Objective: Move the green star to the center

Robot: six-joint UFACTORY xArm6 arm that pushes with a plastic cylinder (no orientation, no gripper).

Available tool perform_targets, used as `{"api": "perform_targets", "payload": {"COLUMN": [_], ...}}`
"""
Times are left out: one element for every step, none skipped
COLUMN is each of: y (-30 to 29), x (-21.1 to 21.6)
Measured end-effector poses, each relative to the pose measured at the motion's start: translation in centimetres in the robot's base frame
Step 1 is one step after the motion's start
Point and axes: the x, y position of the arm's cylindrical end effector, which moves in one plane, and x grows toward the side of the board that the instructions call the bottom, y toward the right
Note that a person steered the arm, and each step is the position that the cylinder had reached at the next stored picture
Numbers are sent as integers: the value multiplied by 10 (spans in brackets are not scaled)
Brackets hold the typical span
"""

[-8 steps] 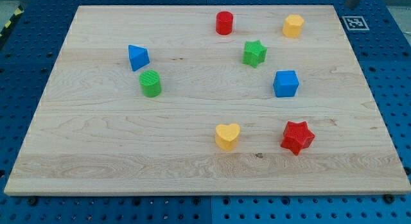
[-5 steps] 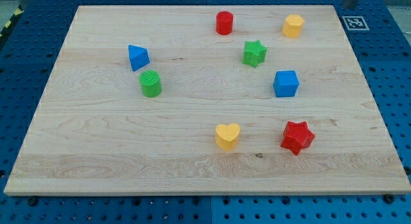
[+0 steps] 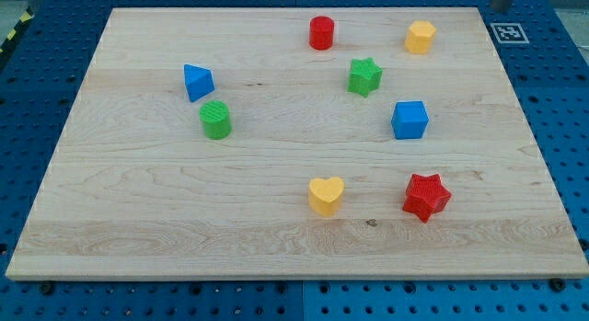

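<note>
The biggest thing here is the wooden tabletop [image 3: 138,220]. It fills almost the whole view and sits on a blue board with holes [image 3: 571,128]. In the view's top right corner, just off the wood, there is a small black and white tag [image 3: 508,32].

Eight small blocks lie on the wood, all well apart from each other. The red star [image 3: 426,196] is near the view's bottom right, and the yellow heart [image 3: 326,195] is to its left. The blue cube [image 3: 409,120] sits above the red star. The green star [image 3: 364,76] is the one that has to move. It lies up and to the left of the blue cube, in the top right part of the wood, and nothing touches it. The red cylinder [image 3: 321,33] and a yellow block [image 3: 420,37] with many sides are above it, near the top edge. Over on the view's left are the blue triangle [image 3: 197,82] and the green cylinder [image 3: 216,120].

The middle of the wood is bare, and the green star is not there yet. I think the job has not really begun. The star needs a push down and to the left to reach the middle.

My tip shows at the view's top right edge, just above the tag, off the wood and touching nothing.
</note>
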Motion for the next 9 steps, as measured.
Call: {"api": "perform_targets", "payload": {"y": [0,0,0,-1,-36,-64,-64,-74,-88], "x": [0,8,43,86,124,134,134,140,145]}}
